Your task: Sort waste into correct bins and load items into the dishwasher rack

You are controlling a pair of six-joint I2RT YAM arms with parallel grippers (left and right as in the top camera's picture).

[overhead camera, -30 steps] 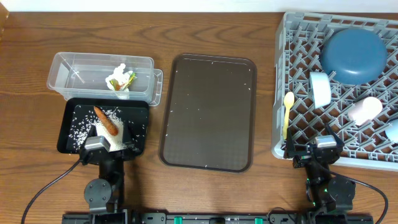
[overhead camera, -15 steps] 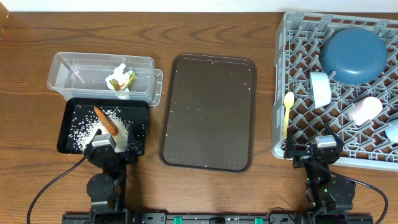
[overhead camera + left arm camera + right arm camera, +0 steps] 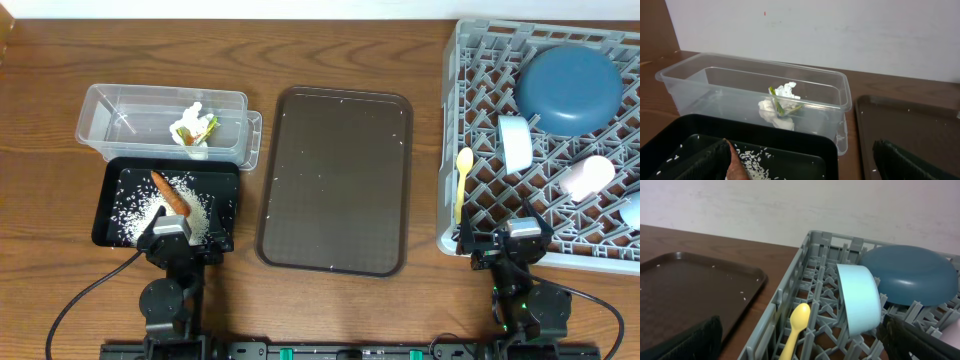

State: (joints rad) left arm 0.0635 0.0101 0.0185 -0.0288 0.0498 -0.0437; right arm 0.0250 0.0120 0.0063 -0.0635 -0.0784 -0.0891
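The clear tub [image 3: 110, 125] holds white tissues and the yellow-green wrapper [image 3: 194, 129], also in the left wrist view [image 3: 782, 102]. The black tray [image 3: 112, 190] holds the carrot [image 3: 169, 193] and rice grains [image 3: 135, 208]. The grey rack [image 3: 470, 60] holds the dark blue bowl [image 3: 568, 88], the white bowl [image 3: 516, 143], the pink cup [image 3: 587, 177], a light-blue cup [image 3: 631, 208] and the yellow spoon [image 3: 462, 180]. My left gripper [image 3: 172, 236] is open and empty at the black tray's near edge. My right gripper [image 3: 512, 240] is open and empty at the rack's near edge.
A large dark brown serving tray [image 3: 338, 175] with a few stray rice grains lies in the middle between the bins and the rack. The table is brown wood. A white wall stands behind.
My left gripper has moved down a little at the near edge of the black tray. The right arm has not moved.
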